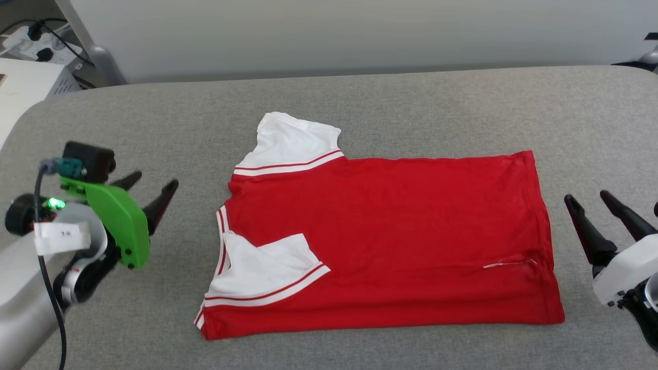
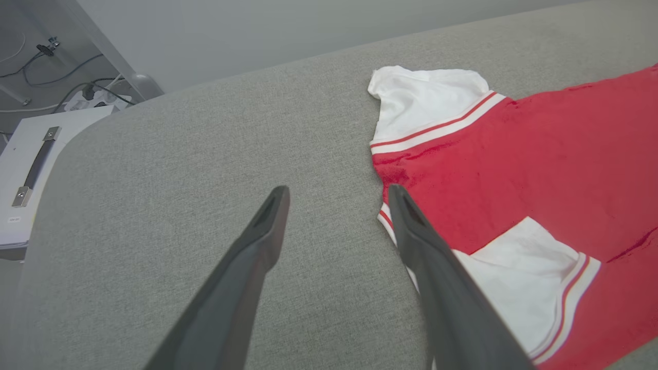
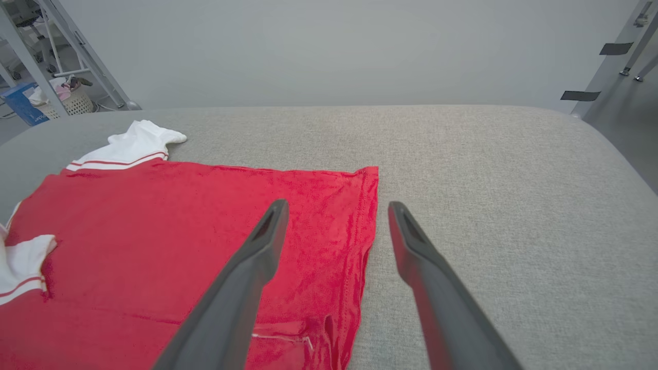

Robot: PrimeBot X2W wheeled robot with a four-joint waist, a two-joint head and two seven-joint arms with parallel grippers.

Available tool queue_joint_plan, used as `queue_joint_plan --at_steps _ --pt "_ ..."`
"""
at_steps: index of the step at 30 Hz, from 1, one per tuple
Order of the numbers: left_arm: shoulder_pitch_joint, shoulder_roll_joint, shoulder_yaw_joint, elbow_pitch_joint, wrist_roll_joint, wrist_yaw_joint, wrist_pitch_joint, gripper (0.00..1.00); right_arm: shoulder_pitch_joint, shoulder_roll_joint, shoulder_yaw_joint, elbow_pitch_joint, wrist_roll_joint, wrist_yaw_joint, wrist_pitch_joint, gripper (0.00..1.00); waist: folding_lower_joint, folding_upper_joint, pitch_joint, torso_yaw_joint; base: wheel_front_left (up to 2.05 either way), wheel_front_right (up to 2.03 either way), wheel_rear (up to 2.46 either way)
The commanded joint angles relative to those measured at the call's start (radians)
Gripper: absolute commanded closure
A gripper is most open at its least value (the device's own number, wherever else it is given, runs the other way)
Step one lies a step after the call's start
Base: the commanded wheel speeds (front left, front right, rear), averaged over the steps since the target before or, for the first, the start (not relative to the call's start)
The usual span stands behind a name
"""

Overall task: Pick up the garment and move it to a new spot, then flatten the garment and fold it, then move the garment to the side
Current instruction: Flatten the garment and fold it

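Nearest, at the lower left of the head view, the left gripper [image 1: 154, 181] hovers over bare grey cloth, its fingers [image 2: 241, 277] spread wide with nothing between them. The tips point toward the collar end of the garment [image 1: 390, 231], and in the left wrist view one tip sits close by the striped neck trim. At the lower right, the right gripper [image 1: 587, 196] also has its fingers apart and empty, just beside the hem. Between the two the garment lies flat on the tabletop [image 1: 411, 103], about midway across, neck to the robot's left and hem to its right. The near sleeve [image 1: 267, 267], white with red-and-white trim, is folded inward over the red body. The far sleeve [image 1: 295, 139] sticks out past the garment's far edge. A thin white strip shows near the hem at the near right corner. Beyond the tabletop's rounded far edge stands a pale wall [image 1: 360, 36]. In the head view's far left corner a white power strip [image 1: 36, 43] carries dark plugs and cables. In the far left of the right wrist view a pale basket [image 3: 77, 103] holds pink and white things, too small to tell apart. A blue bin [image 3: 18, 103] stands beside it, its contents unclear.
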Motion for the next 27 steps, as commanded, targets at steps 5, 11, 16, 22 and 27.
queue_joint_plan --at_steps 5,11,16,22,27 --pt "-0.138 -0.035 0.042 0.037 0.052 0.024 -0.027 0.00 -0.032 0.087 -0.083 -0.079 -0.102 -0.001 -0.095 0.00 0.0000 0.0000 0.069 -0.044 0.00 0.00 0.00" --pt "-0.297 -0.099 0.053 0.122 0.084 -0.014 0.026 0.00 -0.053 0.158 -0.101 -0.170 -0.198 -0.001 -0.147 0.00 0.0000 0.0000 0.162 -0.095 0.00 0.00 0.00" --pt "-0.430 -0.161 0.038 0.220 0.082 -0.073 0.151 0.00 -0.071 0.190 -0.091 -0.219 -0.232 -0.001 -0.158 0.00 0.0000 0.0000 0.239 -0.130 0.00 0.00 0.00" --pt "-0.572 -0.219 -0.018 0.320 0.092 -0.133 0.344 0.00 -0.101 0.209 -0.080 -0.244 -0.249 -0.001 -0.160 0.00 0.0000 0.0000 0.320 -0.161 0.00 0.00 0.00" --pt "-0.648 -0.254 -0.057 0.383 0.054 -0.155 0.534 0.00 -0.133 0.213 -0.075 -0.249 -0.255 -0.001 -0.168 0.00 0.0000 0.0000 0.388 -0.183 0.00 0.00 0.00"
